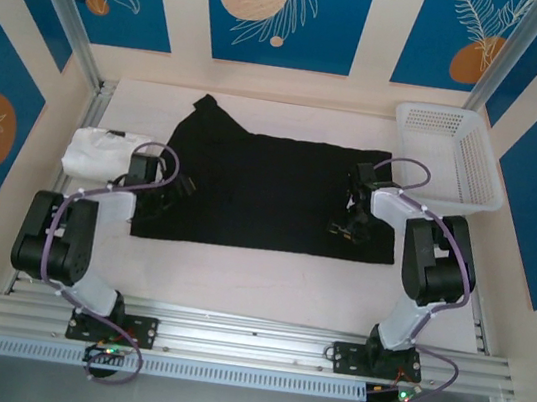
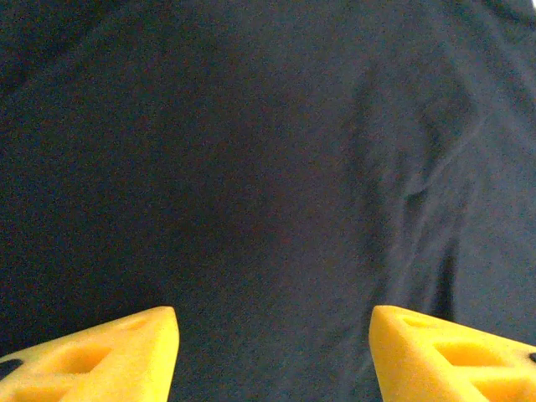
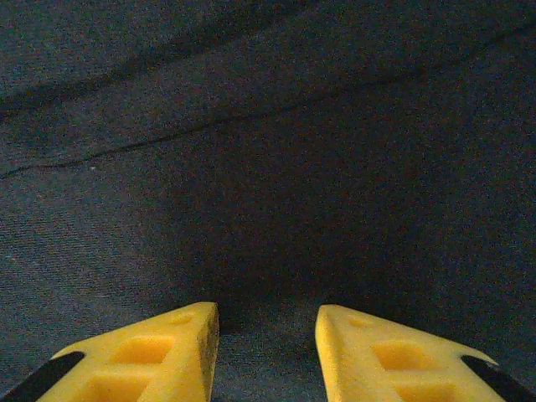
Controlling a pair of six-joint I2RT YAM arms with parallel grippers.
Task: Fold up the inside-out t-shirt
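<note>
The inside-out t-shirt (image 1: 271, 186) lies flat on the white table as a black rectangle, with one sleeve poking out at its back left corner. My left gripper (image 1: 181, 191) hovers over the shirt's left edge. In the left wrist view its yellow fingers (image 2: 126, 356) stand wide apart above plain black cloth (image 2: 268, 167), nothing between them, so the left gripper (image 2: 274, 335) is open. My right gripper (image 1: 346, 223) is low over the shirt's right part. Its fingers (image 3: 167, 352) are apart over the dark fabric (image 3: 268, 167), which has a seam line running across; the right gripper (image 3: 266, 322) is open.
A folded white garment (image 1: 89, 149) sits at the table's left edge, beside the left arm. A white mesh basket (image 1: 453, 153) stands at the back right. An aluminium rail (image 1: 248, 340) runs along the near edge, and bare table lies in front of the shirt.
</note>
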